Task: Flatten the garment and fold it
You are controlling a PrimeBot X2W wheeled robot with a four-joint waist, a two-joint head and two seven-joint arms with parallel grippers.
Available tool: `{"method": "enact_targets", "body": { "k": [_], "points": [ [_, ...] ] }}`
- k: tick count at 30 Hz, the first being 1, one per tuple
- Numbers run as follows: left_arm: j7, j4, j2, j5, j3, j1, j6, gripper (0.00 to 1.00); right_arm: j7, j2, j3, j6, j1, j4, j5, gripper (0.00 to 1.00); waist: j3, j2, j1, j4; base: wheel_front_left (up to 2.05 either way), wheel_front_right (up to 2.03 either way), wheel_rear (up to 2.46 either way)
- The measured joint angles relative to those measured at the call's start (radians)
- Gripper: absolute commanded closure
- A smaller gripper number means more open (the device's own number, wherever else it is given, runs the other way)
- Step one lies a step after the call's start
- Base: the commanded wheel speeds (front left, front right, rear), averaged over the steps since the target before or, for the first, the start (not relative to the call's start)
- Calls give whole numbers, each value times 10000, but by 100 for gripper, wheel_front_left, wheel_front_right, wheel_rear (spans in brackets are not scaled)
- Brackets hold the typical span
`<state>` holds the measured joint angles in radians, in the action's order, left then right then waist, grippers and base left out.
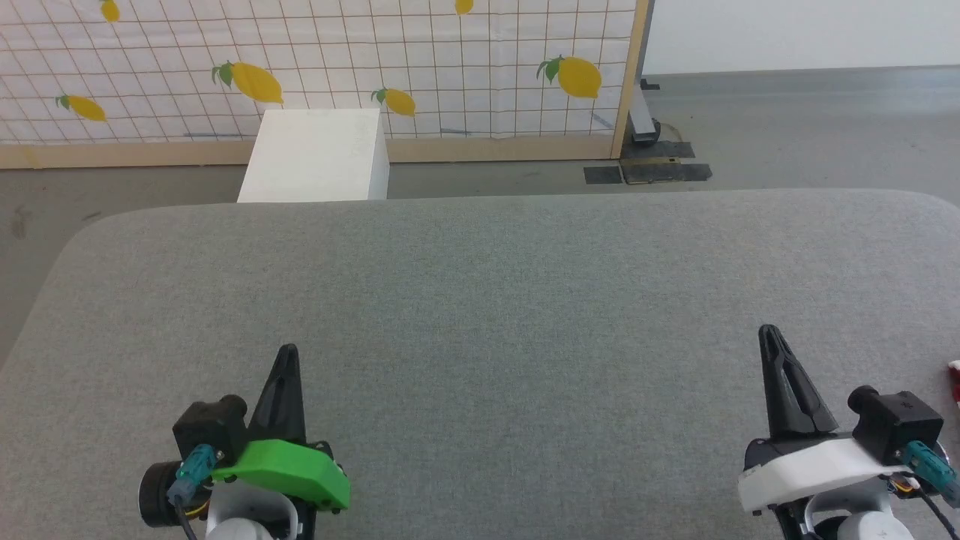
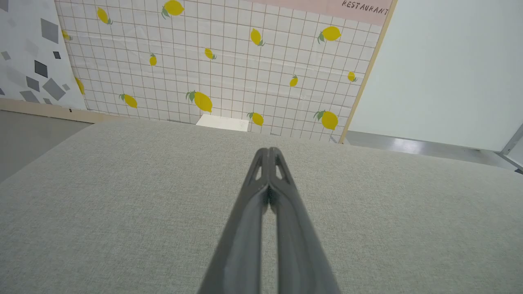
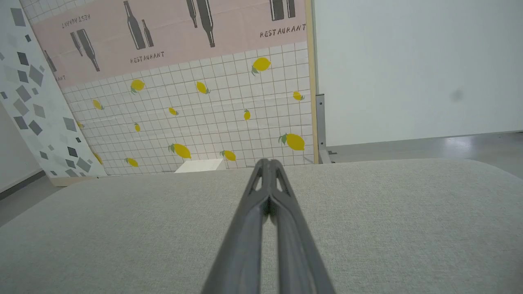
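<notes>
Table [image 1: 480,285] was covered in grey woven cloth, matt, with a fine rough grain. Box [image 1: 315,154] looked white, smooth and matt. Backdrop [image 1: 450,60] was a printed sheet, faintly creased, edged by a pale wood frame [image 1: 628,82]. Floor [image 1: 810,127] was grey and smooth with a dull sheen. Left gripper [image 1: 289,351] and right gripper [image 1: 768,331] looked like matt dark plastic.

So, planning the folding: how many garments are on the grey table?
1: a red garment, barely showing at the head view's right edge, beside the right gripper. Others may lie out of frame.
</notes>
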<state>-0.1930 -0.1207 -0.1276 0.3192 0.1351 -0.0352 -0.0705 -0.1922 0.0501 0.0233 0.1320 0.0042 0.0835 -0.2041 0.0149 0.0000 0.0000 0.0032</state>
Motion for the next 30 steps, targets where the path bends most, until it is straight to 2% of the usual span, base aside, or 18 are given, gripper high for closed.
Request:
{"method": "enact_targets", "body": {
  "k": [30],
  "points": [
    [610,349,240,-1035,-420,43,184,100,610,0,-75,2,-1,-240,637,100,-48,0,0,-10,0,0,0]
  ]
}}
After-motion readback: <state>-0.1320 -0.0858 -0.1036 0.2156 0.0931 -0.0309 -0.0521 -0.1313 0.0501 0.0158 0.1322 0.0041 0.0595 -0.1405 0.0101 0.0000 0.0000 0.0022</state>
